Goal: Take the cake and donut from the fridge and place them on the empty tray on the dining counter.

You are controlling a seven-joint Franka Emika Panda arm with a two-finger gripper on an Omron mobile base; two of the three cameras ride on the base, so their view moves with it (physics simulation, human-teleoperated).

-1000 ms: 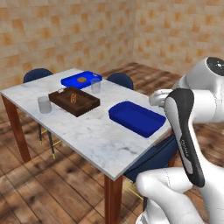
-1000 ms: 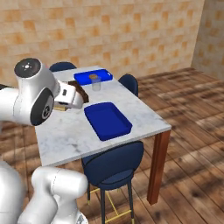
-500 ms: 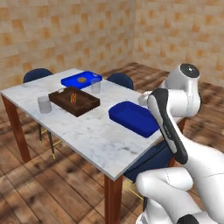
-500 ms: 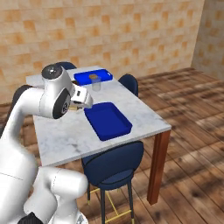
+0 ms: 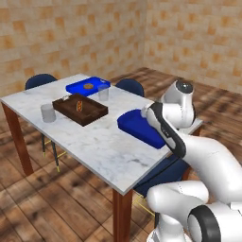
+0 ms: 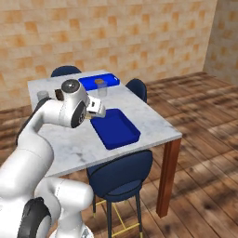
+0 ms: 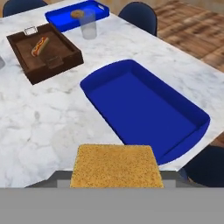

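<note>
Over the dining counter [image 6: 153, 125], the bent arm's end effector [image 7: 116, 175] grips the cake [image 7: 116, 166] beside the empty tray [image 7: 192, 114].

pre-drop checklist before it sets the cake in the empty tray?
1. Cake in the gripper: ok, the golden block sits between the tips in the hand view.
2. Empty tray free of objects: ok, its blue floor is bare.
3. Right tray targeted: ok, the other blue tray with the round brown food and the wooden tray lie farther off.
4. Cake over the tray: not ok, it hangs short of the near rim.
5. Glass out of the path: ok, it stands beyond the tray.
6. Donut placed: not ok, no donut in the empty tray.
</note>
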